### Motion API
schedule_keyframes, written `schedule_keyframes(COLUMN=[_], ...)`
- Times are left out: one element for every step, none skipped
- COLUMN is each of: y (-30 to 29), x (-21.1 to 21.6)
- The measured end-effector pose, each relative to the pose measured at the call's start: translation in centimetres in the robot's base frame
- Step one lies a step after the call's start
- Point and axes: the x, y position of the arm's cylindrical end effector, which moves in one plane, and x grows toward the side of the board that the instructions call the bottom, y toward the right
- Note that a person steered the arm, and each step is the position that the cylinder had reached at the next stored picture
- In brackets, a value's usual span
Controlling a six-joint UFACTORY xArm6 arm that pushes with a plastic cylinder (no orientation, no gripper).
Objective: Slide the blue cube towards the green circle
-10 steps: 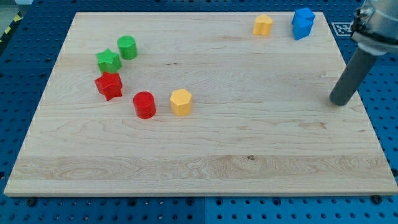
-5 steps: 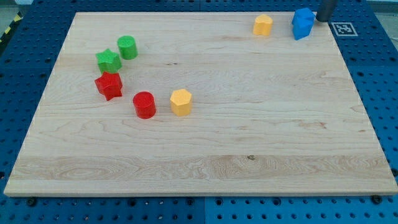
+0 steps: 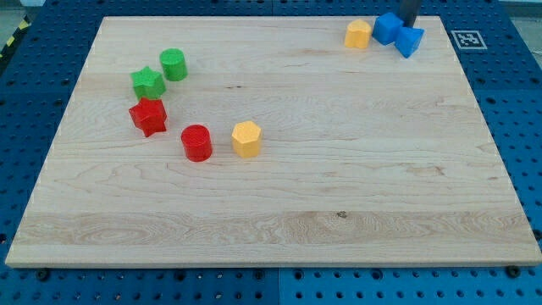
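Camera view shows my tip [image 3: 408, 24] at the far right edge, touching the blue cube [image 3: 387, 28], with the green circle [image 3: 174, 64] far left; no gripper exists.

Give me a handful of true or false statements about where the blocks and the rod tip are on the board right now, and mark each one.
1. My tip is at the view's top right, right beside the blue cube. True.
2. The green circle sits right next to the blue cube. False: it is far across the board at the view's left, beside the green star.
3. A yellow block lies just to the view's left of the blue cube. True.
4. The red cylinder is stacked on the red star. False: both rest on the board, side by side and apart.
5. There is only one blue block. False: a second blue block sits beside the cube.
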Motion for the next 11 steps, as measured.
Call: schedule_keyframes(y=[-2.8, -6.5, -11.1, -15.9, -19.6, -20.6, -22.4, -22.4, -21.2, -21.9, -24.4], x=[1.9, 4.2, 5.4, 5.5, 5.8, 6.6, 7.9, 7.8, 5.1, 3.2, 3.2])
